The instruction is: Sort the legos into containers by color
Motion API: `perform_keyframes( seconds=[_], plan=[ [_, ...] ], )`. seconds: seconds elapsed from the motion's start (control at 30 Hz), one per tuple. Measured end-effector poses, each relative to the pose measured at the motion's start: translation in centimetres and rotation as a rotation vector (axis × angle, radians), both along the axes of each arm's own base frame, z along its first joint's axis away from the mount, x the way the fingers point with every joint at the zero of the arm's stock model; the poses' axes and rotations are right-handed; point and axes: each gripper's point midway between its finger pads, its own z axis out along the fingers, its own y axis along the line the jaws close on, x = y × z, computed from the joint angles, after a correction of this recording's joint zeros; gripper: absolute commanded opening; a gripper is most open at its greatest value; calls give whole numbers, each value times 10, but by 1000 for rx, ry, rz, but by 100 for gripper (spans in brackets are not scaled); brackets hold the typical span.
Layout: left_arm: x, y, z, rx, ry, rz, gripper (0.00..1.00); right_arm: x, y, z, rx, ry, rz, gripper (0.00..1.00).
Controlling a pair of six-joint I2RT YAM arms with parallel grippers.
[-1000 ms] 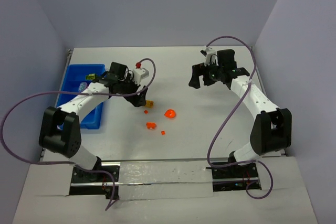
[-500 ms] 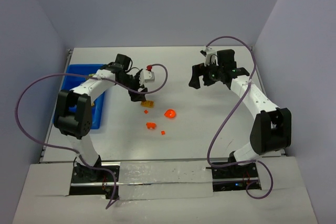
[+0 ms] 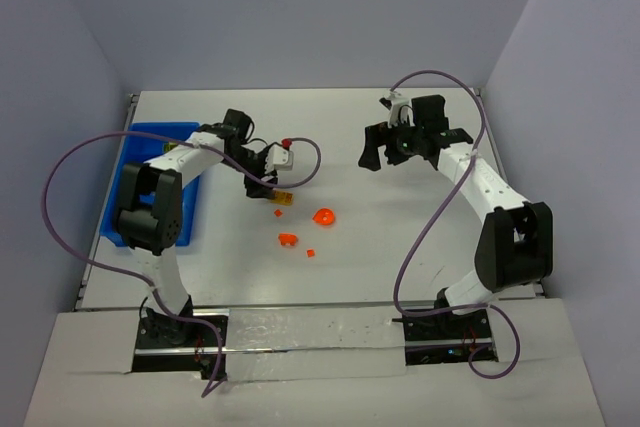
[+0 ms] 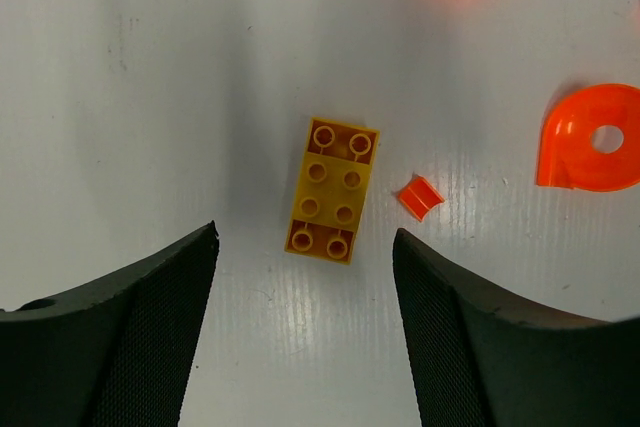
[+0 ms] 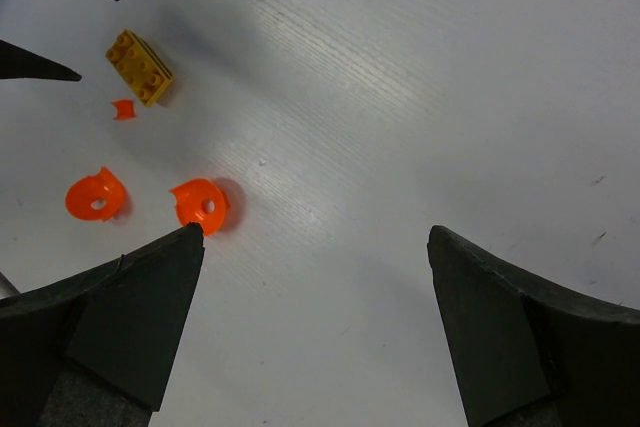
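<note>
Your left end effector (image 4: 305,237), wide and empty, straddles the yellow studded plastic brick (image 4: 331,190), long axis parallel to its jaws.

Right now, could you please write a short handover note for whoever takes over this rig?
Left tool: open, low over the yellow brick, jaws either side, not touching it.
Right tool: open, empty, over bare table.
Orange pieces lie loose on the table near the brick; blue tray sits far left.
Done: unclear, the left arm hides most of the tray.
To do: the brick and the orange pieces.
</note>
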Motion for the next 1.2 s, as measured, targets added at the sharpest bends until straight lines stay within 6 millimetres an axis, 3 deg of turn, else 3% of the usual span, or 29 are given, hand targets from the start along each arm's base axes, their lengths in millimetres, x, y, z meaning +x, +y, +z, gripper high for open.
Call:
perform_keyframes(
  seconds=[0.43, 0.6, 0.73, 1.2],
  plan=[
    [-2, -4, -29, 62, 6, -61, 72, -2, 2, -6, 5, 25, 10, 100],
    [-2, -6, -30, 68, -1, -70, 67, -2, 1, -10, 2, 36, 10, 100],
    [1, -6, -30, 70, -14, -67, 58, -3, 0, -11, 3, 45, 10, 100],
    [-1, -12, -41, 95, -30, -86, 54, -4, 0, -13, 6, 55, 11, 100]
  ],
)
